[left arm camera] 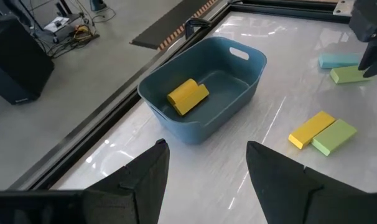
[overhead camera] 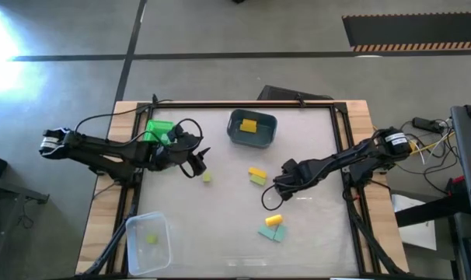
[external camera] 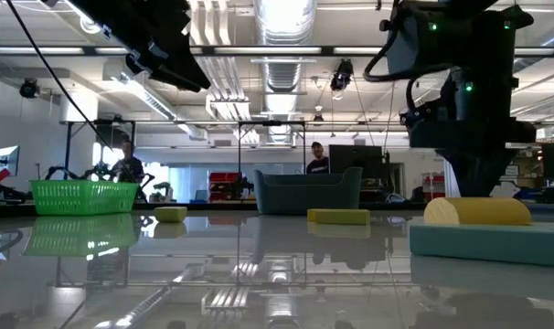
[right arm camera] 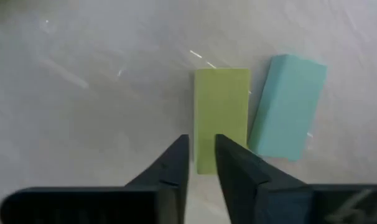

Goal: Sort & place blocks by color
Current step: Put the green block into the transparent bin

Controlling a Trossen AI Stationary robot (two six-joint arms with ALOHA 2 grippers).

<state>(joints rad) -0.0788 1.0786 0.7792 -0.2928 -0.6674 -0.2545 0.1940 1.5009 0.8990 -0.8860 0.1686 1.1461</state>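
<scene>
My two arms are dark, almost black, and made of jointed segments; black cables run in loops along the left one; near each shoulder sits a pale silver ring; my left claw point(left arm camera: 204, 171) has broad matte black fingers point(left arm camera: 145, 177).

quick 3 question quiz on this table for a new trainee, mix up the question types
1. True or false: the blue bin holds a yellow block.
2. What colour is the block lying in the clear bin? A teal, B lime, C yellow.
3. Fill the gap: the left end effector has its fingers ____ and holds nothing.

Key: 1 true. 2 B, the lime block. 3 open.
</scene>
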